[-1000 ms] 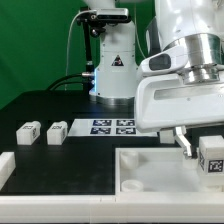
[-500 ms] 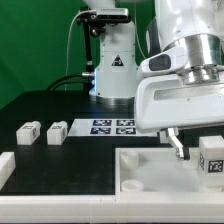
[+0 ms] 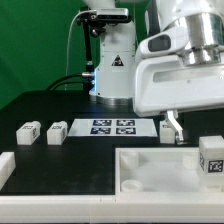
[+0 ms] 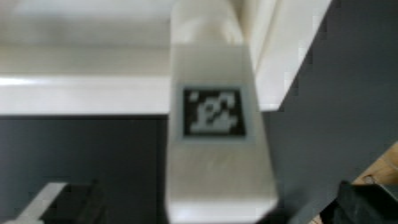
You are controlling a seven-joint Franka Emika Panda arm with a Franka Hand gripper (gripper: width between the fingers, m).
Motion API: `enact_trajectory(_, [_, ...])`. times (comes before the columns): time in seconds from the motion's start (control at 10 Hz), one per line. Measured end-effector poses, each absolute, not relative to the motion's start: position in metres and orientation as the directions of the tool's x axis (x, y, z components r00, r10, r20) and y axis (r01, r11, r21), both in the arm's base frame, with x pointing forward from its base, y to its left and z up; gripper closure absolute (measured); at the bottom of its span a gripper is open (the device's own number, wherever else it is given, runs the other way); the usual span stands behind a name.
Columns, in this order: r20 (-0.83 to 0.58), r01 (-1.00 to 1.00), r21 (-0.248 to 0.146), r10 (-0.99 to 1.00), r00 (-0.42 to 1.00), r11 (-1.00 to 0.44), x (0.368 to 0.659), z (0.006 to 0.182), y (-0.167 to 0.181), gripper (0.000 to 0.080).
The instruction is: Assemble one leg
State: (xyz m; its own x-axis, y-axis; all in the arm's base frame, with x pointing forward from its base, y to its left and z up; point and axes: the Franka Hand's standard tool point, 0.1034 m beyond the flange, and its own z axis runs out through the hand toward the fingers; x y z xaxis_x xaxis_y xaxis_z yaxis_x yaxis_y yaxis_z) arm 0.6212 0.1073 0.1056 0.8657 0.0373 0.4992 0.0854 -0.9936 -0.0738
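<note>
My gripper (image 3: pixel 171 128) hangs above a white leg standing in the large white tray-like part (image 3: pixel 150 160). Its dark fingers (image 3: pixel 174 124) stand apart over this leg (image 3: pixel 166 134). In the wrist view this leg (image 4: pixel 217 140) runs lengthwise between the two fingers (image 4: pixel 63 203), its square tag showing, with dark gaps on both sides. The gripper (image 4: pixel 214 208) is open and not touching it. The same leg (image 3: pixel 212 160) stands at the exterior view's right in the tray. Two more legs (image 3: pixel 27 132) (image 3: pixel 56 131) lie at the left.
The marker board (image 3: pixel 112 126) lies mid-table behind the tray. A white robot base with cables (image 3: pixel 112 60) stands at the back. A white block (image 3: pixel 5 165) sits at the left front edge. The tray's wall (image 4: pixel 107 50) fills the wrist view beyond the leg.
The gripper has risen nearly straight up, still above the standing leg at the right. That leg and the two left legs have not moved.
</note>
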Motion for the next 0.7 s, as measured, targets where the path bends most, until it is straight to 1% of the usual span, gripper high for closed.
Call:
enact_trajectory(0.1, [0.436,0.081,-0.087,0.035,0.899,-0.993,0.626,0.111,0.104,0.0151])
enact_trajectory(0.2, [0.447,0.078,-0.087,0.031,0.894,-0.993,0.632,0.113,0.102,0.0151])
enact_trajectory(0.3, [0.333,0.077,-0.101,0.039,0.942,-0.992,0.624,0.103,0.102,0.0151])
enact_trajectory(0.4, [0.214,0.073,-0.122,0.046,0.976,-0.99,0.629,0.104,0.104,0.0151])
enact_trajectory(0.5, [0.152,0.071,-0.132,0.05,0.987,-0.989,0.634,0.102,0.106,0.0151])
enact_trajectory(0.6, [0.019,0.061,-0.149,0.058,0.998,-0.987,0.628,0.097,0.11,0.0151])
enact_trajectory(0.7, [-0.081,0.047,-0.163,0.061,0.995,-0.986,0.63,0.093,0.112,0.0151])
